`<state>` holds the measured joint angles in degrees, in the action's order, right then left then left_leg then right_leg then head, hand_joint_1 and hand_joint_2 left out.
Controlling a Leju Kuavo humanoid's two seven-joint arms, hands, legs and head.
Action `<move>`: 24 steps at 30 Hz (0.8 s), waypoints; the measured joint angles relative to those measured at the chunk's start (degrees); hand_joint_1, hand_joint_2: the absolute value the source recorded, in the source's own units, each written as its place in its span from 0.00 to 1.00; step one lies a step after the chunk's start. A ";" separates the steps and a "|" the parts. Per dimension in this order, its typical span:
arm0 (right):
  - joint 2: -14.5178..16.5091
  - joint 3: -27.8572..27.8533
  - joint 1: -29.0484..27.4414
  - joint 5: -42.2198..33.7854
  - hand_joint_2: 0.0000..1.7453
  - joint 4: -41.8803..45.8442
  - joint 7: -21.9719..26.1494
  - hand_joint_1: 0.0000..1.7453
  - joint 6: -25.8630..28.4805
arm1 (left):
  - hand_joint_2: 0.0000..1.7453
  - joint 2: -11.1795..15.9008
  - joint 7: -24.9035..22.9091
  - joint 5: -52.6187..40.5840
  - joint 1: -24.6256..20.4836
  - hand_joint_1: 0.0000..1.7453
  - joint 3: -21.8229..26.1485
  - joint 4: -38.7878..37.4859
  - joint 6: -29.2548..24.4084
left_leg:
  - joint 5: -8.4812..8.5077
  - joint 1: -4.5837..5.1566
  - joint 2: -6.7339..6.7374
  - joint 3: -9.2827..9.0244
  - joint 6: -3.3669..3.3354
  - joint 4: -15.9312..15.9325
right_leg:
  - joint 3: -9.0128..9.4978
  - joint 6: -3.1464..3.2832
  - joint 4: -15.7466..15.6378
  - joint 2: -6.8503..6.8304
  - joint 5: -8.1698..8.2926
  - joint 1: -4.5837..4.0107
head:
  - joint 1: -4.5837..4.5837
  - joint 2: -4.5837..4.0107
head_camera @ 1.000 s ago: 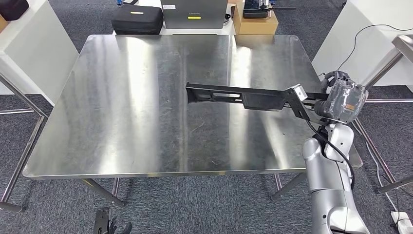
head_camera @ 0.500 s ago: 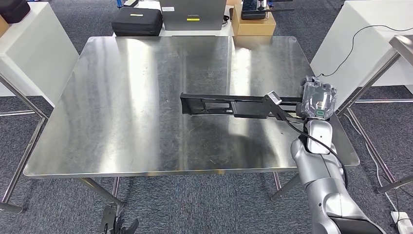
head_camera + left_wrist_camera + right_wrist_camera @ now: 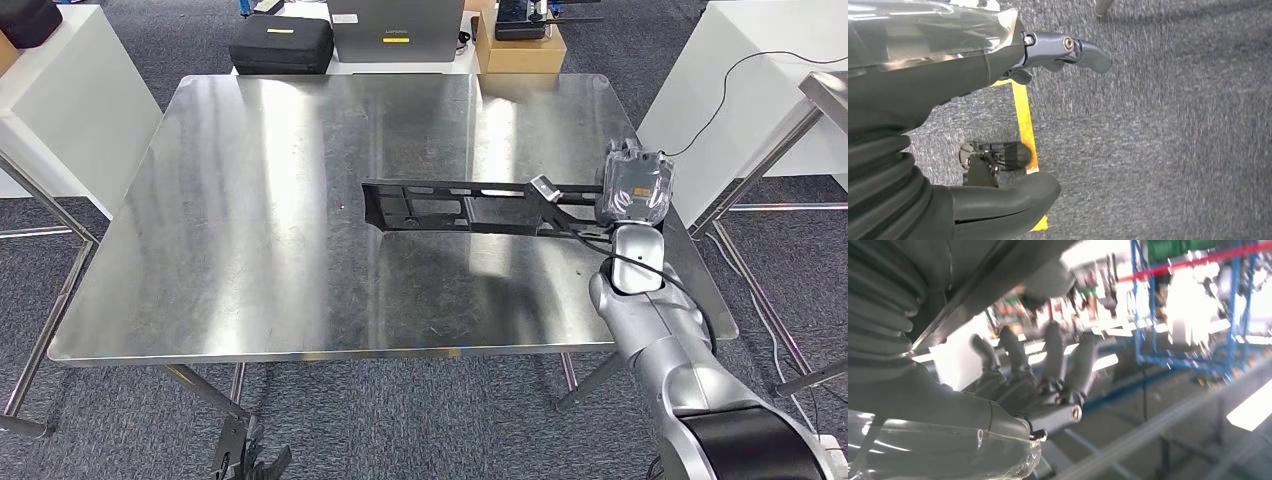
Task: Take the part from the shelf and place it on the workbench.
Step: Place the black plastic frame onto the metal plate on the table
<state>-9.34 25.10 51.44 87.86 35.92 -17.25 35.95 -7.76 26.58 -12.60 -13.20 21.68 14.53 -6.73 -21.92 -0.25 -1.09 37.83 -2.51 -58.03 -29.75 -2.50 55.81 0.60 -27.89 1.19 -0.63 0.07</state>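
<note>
1. A long, flat black part with cut-out openings (image 3: 470,207) is held at one end by the right hand (image 3: 634,189), which is wrapped in a clear cover; the fingers are taken to be closed on that end, though the grip itself is hidden in the head view.
2. The part is stretched out over the middle of the bare, brushed steel counter (image 3: 250,220), roughly level, with its free end pointing toward the robot's left.
3. Whether the part touches the counter cannot be told; a dark reflection lies just beneath it.
4. The left hand (image 3: 998,125) is seen hanging over grey carpet (image 3: 1173,125), fingers apart and nothing in it.
5. The fetching from the shelf is judged done, since the part is already above the counter.
6. What is judged left: the part is to be set down flat, the right hand's hold released, and the arm drawn clear.
</note>
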 joint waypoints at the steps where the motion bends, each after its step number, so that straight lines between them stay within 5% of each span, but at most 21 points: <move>1: -0.01 0.03 0.04 0.00 0.00 -0.01 0.00 0.00 0.00 | 1.00 0.00 0.00 0.01 0.00 0.00 0.00 0.00 0.00 | 0.00 0.00 0.00 0.00 0.00 0.00 | 0.00 0.00 0.00 0.00 0.00 0.00 | 0.00 0.00; 5: -0.40 1.54 2.28 0.00 0.00 -0.67 0.10 0.00 0.00 | 0.00 -0.02 -0.65 -0.27 -0.03 0.00 -0.11 -0.01 -0.71 | 0.00 0.00 -0.01 -0.01 0.00 0.00 | -0.01 0.00 0.00 -0.01 0.00 0.00 | -0.01 0.00; 24: -0.40 -1.05 5.45 -2.60 0.00 -5.74 7.26 0.00 -4.11 | 0.00 0.01 -1.72 0.36 0.09 0.00 -1.05 -0.02 0.52 | 0.01 -0.01 -0.01 -0.03 0.00 0.00 | 0.06 0.00 0.00 -0.02 0.00 -0.04 | 0.01 0.00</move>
<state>-9.74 24.05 56.89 85.26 30.18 -9.98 31.84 -7.75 24.86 -12.24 -13.12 20.63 14.51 -6.21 -21.91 -0.26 -1.10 37.80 -2.51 -58.03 -29.69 -2.50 55.81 0.58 -27.89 1.16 -0.63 0.07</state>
